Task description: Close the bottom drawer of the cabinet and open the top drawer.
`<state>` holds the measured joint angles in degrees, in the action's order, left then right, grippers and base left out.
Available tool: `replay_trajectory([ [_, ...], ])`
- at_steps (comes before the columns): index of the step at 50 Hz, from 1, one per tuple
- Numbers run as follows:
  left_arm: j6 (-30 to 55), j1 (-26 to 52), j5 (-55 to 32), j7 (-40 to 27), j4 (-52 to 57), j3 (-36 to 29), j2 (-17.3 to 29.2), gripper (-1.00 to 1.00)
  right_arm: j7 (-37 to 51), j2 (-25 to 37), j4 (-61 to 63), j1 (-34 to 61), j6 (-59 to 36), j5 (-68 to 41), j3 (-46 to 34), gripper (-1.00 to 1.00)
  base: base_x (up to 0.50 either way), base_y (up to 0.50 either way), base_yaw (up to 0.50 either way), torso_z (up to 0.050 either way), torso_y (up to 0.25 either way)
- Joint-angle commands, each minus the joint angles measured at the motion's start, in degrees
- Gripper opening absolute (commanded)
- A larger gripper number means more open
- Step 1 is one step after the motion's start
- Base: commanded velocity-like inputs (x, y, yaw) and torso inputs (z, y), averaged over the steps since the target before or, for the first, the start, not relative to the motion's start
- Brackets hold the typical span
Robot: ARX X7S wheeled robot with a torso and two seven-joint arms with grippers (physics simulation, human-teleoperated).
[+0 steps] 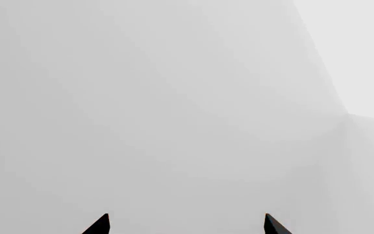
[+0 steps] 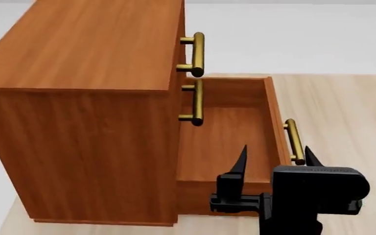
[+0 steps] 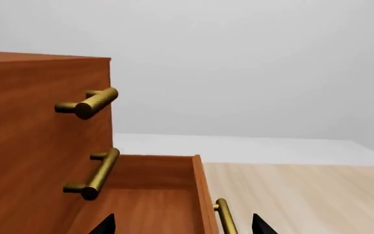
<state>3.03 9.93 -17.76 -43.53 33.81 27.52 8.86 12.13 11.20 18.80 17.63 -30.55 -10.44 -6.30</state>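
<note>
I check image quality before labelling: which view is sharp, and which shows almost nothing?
Head view: sharp, evenly lit, reddish-brown wooden cabinet without glare. Right wrist view: clear, brass bar handles showing a soft sheen. Left wrist view: only featureless pale grey beyond two dark fingertips.

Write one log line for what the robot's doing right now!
reddish-brown wooden bottom drawer: pulled out, empty | top drawer: shut | right gripper: jaws open, near brass bar handle | left gripper: open, facing blank grey

From my head camera I look down over the cabinet and its pulled-out bottom drawer. My right wrist camera sits low and close, facing along that drawer's front and the upper handles, which both views share. My left wrist camera faces only blank grey.
</note>
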Motion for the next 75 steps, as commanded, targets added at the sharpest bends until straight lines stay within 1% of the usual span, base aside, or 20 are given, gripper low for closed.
replay_trajectory([
  [1,0.1,-0.1,0.1,-0.5,0.1,-0.5,0.5,1.0,0.3,0.2,0.1,0.0,-0.1,-0.8,0.3,1.0,0.22,0.1,0.0,0.0,0.0],
  [9,0.0,-0.2,0.0,-0.7,-0.2,-0.7,0.8,1.0,0.4,0.2,0.0,0.3,-0.7,-2.5,1.8,1.0,0.22,0.05,0.0,0.0,0.0],
  [44,-0.4,-0.6,-0.9,-1.3,-0.3,-1.7,2.0,1.0,1.3,1.3,-0.1,0.8,-1.7,-4.0,1.9,1.0,0.22,0.0,0.0,0.0,0.0],
  [50,0.1,-0.6,-1.6,-1.2,-0.1,-2.0,2.4,1.0,2.6,3.1,3.9,2.5,-9.1,-4.7,2.0,1.0,0.11,0.0,0.0,0.0,0.0],
  [54,0.0,-0.7,-0.3,-1.1,-0.2,-2.8,2.8,1.0,3.8,5.0,8.2,5.0,-16.4,-5.3,2.6,1.0,0.0,0.0,0.0,0.0,0.0],
  [59,-0.4,-0.9,-0.1,-0.6,-0.1,-3.5,3.2,1.0,5.2,6.7,13.1,7.1,-23.1,-6.5,4.8,1.0,0.0,0.0,0.0,0.0,0.0],
  [63,-1.3,-1.1,0.5,-0.4,-0.4,-3.8,3.2,1.0,5.1,7.2,15.9,8.3,-27.3,-8.6,7.0,1.0,0.0,0.0,0.0,0.0,0.0],
  [72,-0.5,-1.2,1.1,-0.9,0.1,-4.2,3.7,1.0,5.4,8.1,21.2,13.2,-37.0,-11.9,8.9,1.0,0.0,0.0,0.0,0.0,0.0],
  [75,0.0,-1.0,1.3,-1.0,0.1,-4.6,4.0,1.0,5.4,6.5,22.3,15.9,-41.5,-14.4,11.8,1.0,0.0,0.0,0.0,0.0,0.0],
])
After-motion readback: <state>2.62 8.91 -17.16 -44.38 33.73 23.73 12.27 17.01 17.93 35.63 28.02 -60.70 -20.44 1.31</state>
